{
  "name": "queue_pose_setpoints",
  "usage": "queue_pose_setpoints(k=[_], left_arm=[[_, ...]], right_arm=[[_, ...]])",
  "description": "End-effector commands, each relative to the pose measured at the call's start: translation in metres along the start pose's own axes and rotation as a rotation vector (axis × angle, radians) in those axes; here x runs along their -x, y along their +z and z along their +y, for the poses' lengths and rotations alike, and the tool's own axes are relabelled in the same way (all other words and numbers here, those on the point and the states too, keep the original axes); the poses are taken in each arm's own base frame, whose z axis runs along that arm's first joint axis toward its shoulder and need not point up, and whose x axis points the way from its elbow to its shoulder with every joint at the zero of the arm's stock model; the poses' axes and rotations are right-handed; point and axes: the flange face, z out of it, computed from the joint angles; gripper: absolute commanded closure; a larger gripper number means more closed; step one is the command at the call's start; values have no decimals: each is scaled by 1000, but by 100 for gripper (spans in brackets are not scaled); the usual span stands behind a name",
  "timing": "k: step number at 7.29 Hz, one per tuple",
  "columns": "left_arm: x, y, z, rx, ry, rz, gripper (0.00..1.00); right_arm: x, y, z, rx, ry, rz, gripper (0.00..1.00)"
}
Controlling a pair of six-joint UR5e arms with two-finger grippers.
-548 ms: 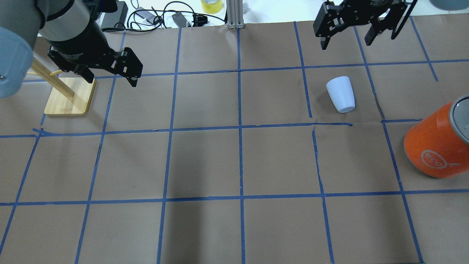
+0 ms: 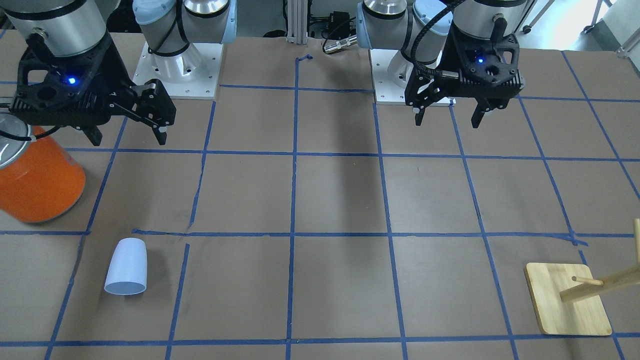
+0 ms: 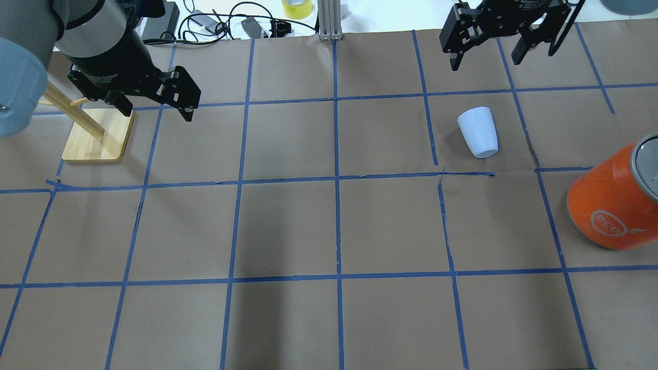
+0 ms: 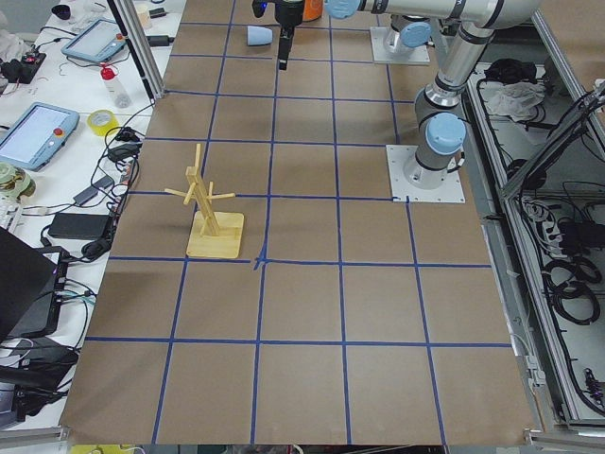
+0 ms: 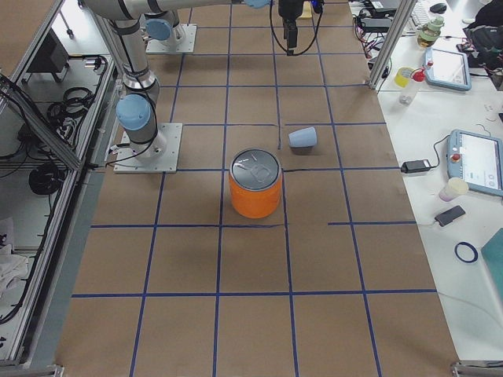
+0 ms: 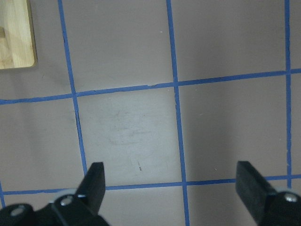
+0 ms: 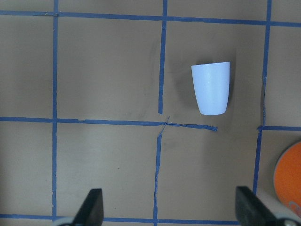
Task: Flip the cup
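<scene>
The pale blue-white cup (image 3: 478, 132) lies on its side on the brown paper at the right, wide end pointing away from the robot. It also shows in the front-facing view (image 2: 126, 266), the right wrist view (image 7: 211, 88) and the exterior right view (image 5: 302, 137). My right gripper (image 3: 486, 51) is open and empty, raised high, nearer the robot than the cup. It points down, and the cup is ahead of its fingers (image 7: 94, 202). My left gripper (image 3: 157, 113) is open and empty, far to the left over bare paper (image 6: 171, 172).
A large orange can (image 3: 611, 205) with a silver lid stands at the right edge, nearer the robot than the cup. A wooden peg stand (image 3: 97, 136) stands at the far left beside the left gripper. Blue tape lines grid the paper. Cables and a tape roll lie beyond the far edge.
Both grippers have stayed still. The cup and the can have not moved.
</scene>
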Motion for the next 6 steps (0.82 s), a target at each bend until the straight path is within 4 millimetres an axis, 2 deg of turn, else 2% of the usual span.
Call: queue_pose_setpoints(k=[1, 6], left_arm=[[0, -1, 0, -1, 0, 2, 0], [-2, 0, -1, 0, -35, 22, 0]], right_arm=[[0, 0, 0, -1, -3, -1, 0], [-4, -2, -2, -7, 0, -2, 0]])
